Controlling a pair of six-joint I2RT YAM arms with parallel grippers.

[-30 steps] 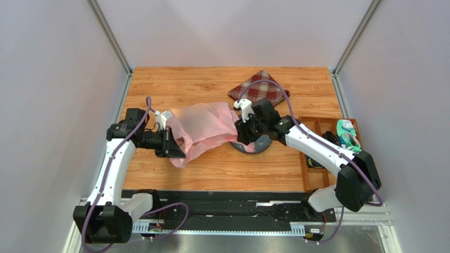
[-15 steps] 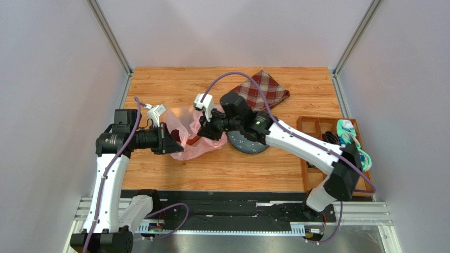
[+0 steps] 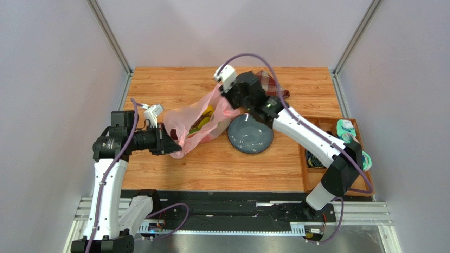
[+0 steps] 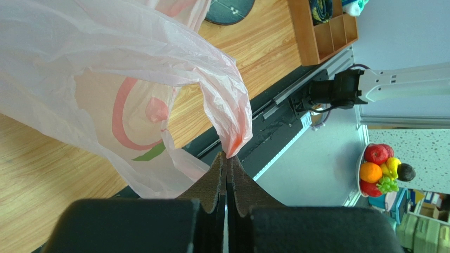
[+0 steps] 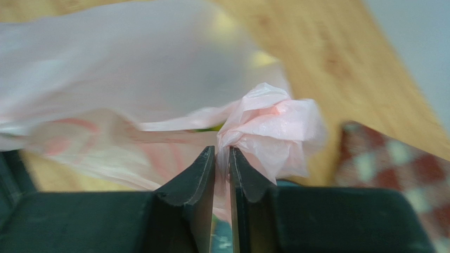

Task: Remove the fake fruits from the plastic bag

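Bag (image 3: pixel 190 125) hangs between left end effector (image 4: pixel 227 157) and right end effector (image 5: pixel 222 151), both pinching it, fruits (image 3: pixel 203 122) inside.

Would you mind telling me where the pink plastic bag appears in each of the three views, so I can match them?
Top external: pink plastic bag left of centre, lifted beside the dark plate.
Left wrist: fills the upper left; one edge pinched by the left fingers.
Right wrist: across the middle; a bunched wad pinched by the right fingers.
Shared landmark: the wooden table.
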